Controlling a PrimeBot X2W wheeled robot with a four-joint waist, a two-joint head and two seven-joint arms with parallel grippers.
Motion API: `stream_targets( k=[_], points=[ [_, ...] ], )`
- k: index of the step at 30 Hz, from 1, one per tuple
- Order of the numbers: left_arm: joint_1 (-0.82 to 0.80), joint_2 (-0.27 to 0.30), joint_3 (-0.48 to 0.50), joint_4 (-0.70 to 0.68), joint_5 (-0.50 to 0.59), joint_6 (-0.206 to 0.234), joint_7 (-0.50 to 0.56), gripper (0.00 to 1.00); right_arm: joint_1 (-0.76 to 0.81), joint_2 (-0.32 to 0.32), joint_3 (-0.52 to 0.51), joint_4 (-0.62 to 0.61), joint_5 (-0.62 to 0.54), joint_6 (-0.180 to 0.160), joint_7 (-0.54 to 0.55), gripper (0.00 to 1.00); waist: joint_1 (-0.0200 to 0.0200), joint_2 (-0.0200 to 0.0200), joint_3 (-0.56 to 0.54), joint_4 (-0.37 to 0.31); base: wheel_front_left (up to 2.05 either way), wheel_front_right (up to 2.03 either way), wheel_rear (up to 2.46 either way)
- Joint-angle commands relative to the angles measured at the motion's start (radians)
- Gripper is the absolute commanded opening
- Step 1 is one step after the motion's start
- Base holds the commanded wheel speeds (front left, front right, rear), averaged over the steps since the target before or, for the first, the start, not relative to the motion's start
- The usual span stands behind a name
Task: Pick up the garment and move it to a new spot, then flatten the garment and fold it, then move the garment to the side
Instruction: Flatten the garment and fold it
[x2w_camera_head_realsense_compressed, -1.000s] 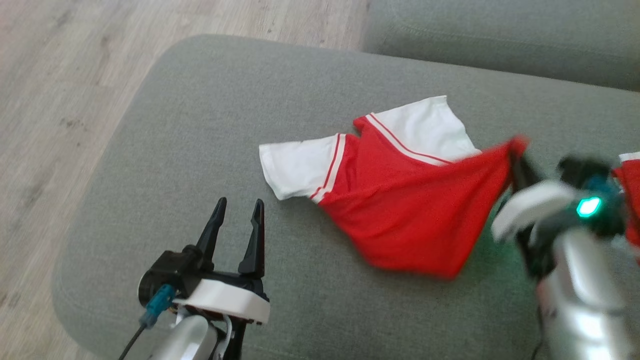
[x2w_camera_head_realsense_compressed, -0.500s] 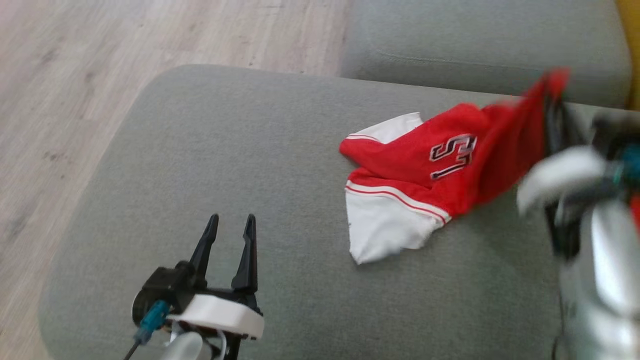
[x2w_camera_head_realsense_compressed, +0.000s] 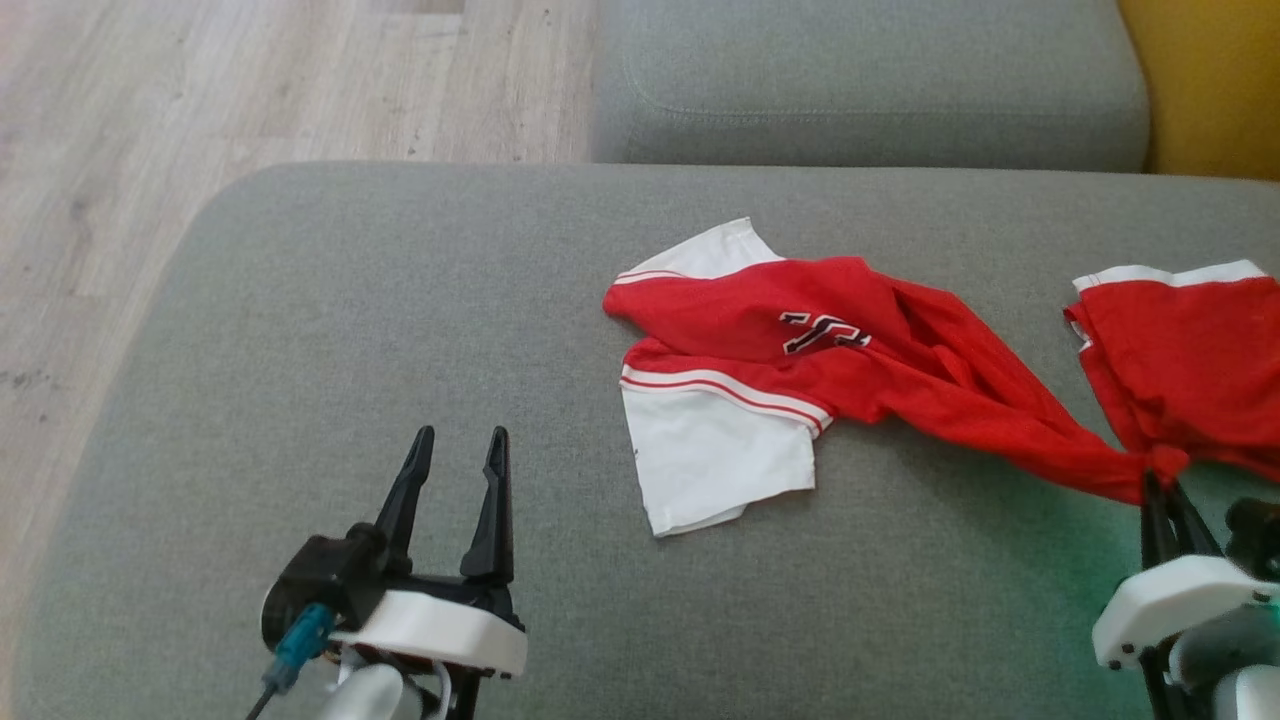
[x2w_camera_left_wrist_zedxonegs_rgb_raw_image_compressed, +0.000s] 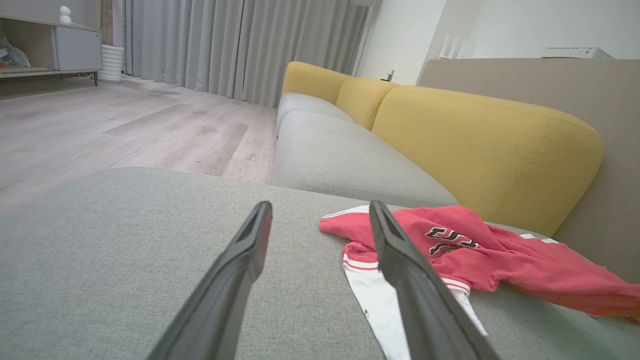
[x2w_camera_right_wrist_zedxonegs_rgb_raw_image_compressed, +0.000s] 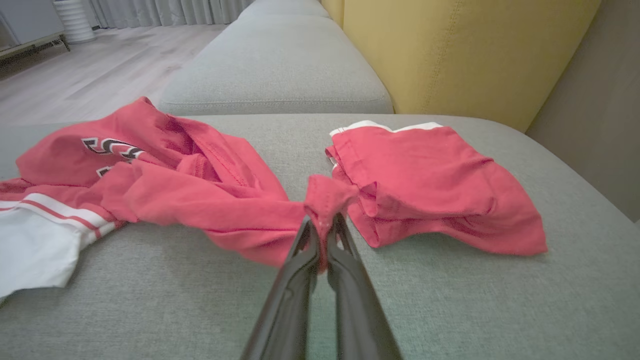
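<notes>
- The grey seat cushion (x2w_camera_head_realsense_compressed: 400, 330) spans the head view. Its rounded edge runs from 8 to 11 o'clock with wooden floor (x2w_camera_head_realsense_compressed: 150, 120) beyond, and the yellow backrest (x2w_camera_head_realsense_compressed: 1210, 90) stands at 2 o'clock. The bare room lies from 7 to 10 o'clock.
- The garment (x2w_camera_head_realsense_compressed: 800, 350), a red jersey with white sleeves, lies crumpled just right of centre. One end is drawn into a rope toward 4 o'clock.
- A folded red piece (x2w_camera_head_realsense_compressed: 1180, 360) sits at 3 o'clock, hard against that roped end.
- The right gripper (x2w_camera_head_realsense_compressed: 1160, 485), at 4 o'clock, has its fingers clamped together on the bunched red tip.
- The left gripper (x2w_camera_head_realsense_compressed: 460, 435), at 7 o'clock, has its fingers apart and holds nothing.
- The relocating step looks to be in hand. The next move calls for setting the jersey down toward the open left, clear of the folded piece, before flattening.
</notes>
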Motion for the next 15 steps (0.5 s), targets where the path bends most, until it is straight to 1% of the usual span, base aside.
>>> stream_targets(
  k=[1, 3, 7, 10, 11, 15],
  points=[
    [-0.043, 0.018, 0.038, -0.034, -0.003, 0.003, -0.005, 1.0, -0.042, -0.008, 0.016, -0.021, -0.004, 0.007, -0.022, 1.0, 0.0001, 0.0, 0.007, -0.003, 0.0, 0.0, 0.0],
    [-0.047, 0.019, 0.036, -0.035, -0.002, 0.003, -0.003, 1.0, -0.054, -0.008, 0.004, -0.006, -0.013, 0.007, -0.042, 1.0, 0.0001, 0.0, 0.013, -0.002, 0.0, 0.0, 0.0],
    [-0.054, 0.021, 0.03, -0.033, -0.001, 0.0, 0.0, 1.0, -0.093, -0.008, 0.021, -0.008, 0.02, 0.007, -0.103, 1.0, 0.0001, 0.0, 0.021, 0.005, 0.0, 0.0, 0.0],
    [-0.056, 0.021, 0.026, -0.031, -0.002, -0.002, 0.001, 1.0, -0.111, -0.008, 0.091, -0.036, 0.074, 0.007, -0.164, 1.0, 0.0001, 0.0, 0.021, 0.011, 0.0, 0.0, 0.0],
    [-0.056, 0.021, 0.026, -0.031, -0.002, -0.002, 0.001, 1.0, -0.111, -0.008, 0.091, -0.036, 0.074, 0.007, -0.164, 1.0, 0.0001, 0.0, 0.021, 0.011, 0.0, 0.0, 0.0],
    [-0.057, 0.019, 0.022, -0.026, -0.002, -0.002, 0.001, 1.0, -0.102, -0.008, 0.235, -0.092, 0.152, 0.007, -0.242, 1.0, 0.0001, 0.0, 0.02, 0.015, 0.0, 0.0, 0.0]
  ],
)
